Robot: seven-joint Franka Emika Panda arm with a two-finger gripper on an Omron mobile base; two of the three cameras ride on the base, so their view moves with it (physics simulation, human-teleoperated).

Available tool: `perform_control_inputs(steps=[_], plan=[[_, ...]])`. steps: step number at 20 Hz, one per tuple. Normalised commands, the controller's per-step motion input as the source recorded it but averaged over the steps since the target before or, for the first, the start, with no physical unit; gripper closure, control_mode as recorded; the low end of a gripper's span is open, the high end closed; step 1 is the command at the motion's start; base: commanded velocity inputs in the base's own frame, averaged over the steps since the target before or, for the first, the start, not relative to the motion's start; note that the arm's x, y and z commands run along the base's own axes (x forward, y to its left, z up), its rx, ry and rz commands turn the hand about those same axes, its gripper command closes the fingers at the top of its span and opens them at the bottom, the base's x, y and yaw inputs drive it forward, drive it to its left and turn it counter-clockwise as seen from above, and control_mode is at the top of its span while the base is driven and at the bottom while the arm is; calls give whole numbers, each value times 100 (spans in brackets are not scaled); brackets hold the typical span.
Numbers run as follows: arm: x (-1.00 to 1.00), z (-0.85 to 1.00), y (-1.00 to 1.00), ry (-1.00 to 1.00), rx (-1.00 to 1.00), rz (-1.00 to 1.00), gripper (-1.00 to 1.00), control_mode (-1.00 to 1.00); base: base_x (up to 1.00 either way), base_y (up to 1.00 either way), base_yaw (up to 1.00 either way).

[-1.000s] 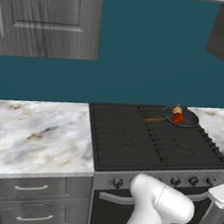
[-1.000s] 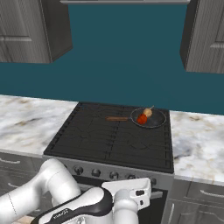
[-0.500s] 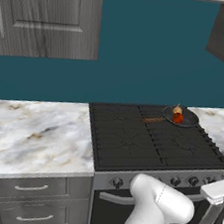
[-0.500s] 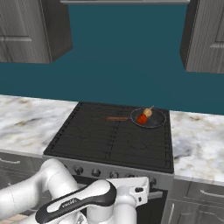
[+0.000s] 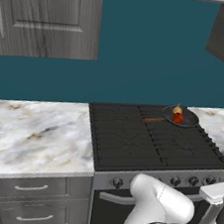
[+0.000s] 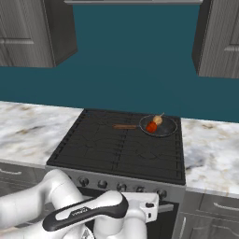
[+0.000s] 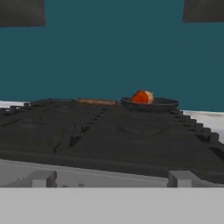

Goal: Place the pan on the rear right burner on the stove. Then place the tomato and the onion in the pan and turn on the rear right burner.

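Here the pan [image 6: 160,126] sits on the rear right burner [image 6: 156,133] of the stove [image 6: 116,149], its brown wooden handle [image 6: 125,126] pointing left along the back row of grates. Inside the pan lie the tomato [image 6: 151,127] and the onion [image 6: 158,120], touching each other, the onion just behind and to the right of the tomato, with its thin stalk tip raised. From the left base view the same pan [image 5: 181,117] shows at the far right corner of the cooktop [image 5: 150,139], with the red tomato [image 5: 178,118] in front of the tan onion [image 5: 176,110]. The pincer [image 7: 111,178] is low at the stove's front edge, well apart from the pan, and stands wide open with nothing between its two grey fingertips [image 7: 41,178]; it looks level across the grates toward the pan [image 7: 149,103]. A row of round knobs [image 6: 122,186] runs along the grey steel front. Marbled tabletop [image 5: 31,133] flanks the stove on both sides.
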Motion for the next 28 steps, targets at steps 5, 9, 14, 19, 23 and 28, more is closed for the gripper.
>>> perform_control_inputs(steps=[5, 9, 14, 19, 23, 28], plan=[[0, -9, 0, 4, 12, 0, -100, -100, 0, 0, 0], [0, -14, 0, 0, 8, 0, -100, -100, 0, 0, 0], [14, -21, 1, 0, 3, 0, -100, -100, 0, 0, 0], [15, -21, 0, 0, 1, 0, -100, -100, 0, 0, 0], [10, -23, 0, 0, 0, 0, -100, -100, 0, 0, 0], [14, -19, 0, 0, 0, 0, -100, -100, 0, 0, 0]])
